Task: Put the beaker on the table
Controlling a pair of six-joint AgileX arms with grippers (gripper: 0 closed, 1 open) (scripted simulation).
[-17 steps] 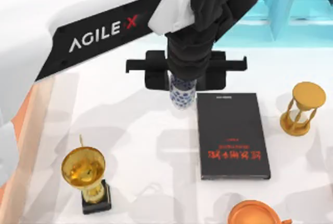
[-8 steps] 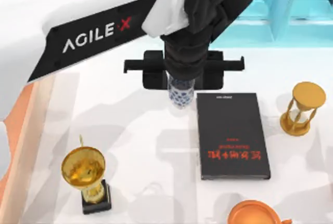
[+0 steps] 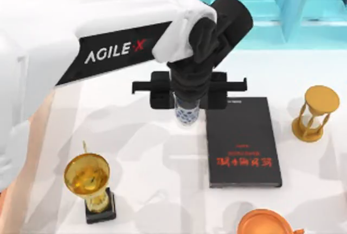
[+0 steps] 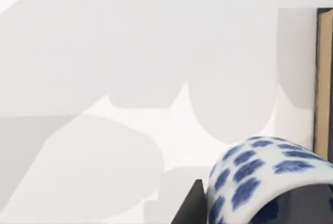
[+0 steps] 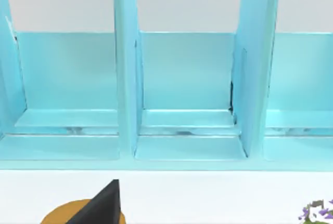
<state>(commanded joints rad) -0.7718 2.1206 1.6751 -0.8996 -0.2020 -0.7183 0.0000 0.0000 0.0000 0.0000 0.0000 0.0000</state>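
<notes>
The beaker [image 3: 187, 115], a small white cup with blue blotches, hangs upright in my left gripper [image 3: 187, 105], which is shut on it from above. It is over the white table [image 3: 152, 152], just left of the black book's far corner. I cannot tell whether its base touches the surface. In the left wrist view the beaker [image 4: 260, 172] sits close up beside one dark finger [image 4: 193, 206], with the table [image 4: 104, 78] beyond. My right gripper [image 5: 104, 206] is parked, facing a blue shelf.
A black book [image 3: 242, 141] with red lettering lies right of the beaker. A gold trophy [image 3: 88, 182] stands front left and a gold hourglass [image 3: 314, 113] at the right. An orange round vessel [image 3: 265, 223] sits at the front edge. The blue shelf [image 3: 271, 6] lines the back.
My left arm has come down with the beaker still held. The beaker looks smaller and sits nearer the tabletop, beside the book's corner.
</notes>
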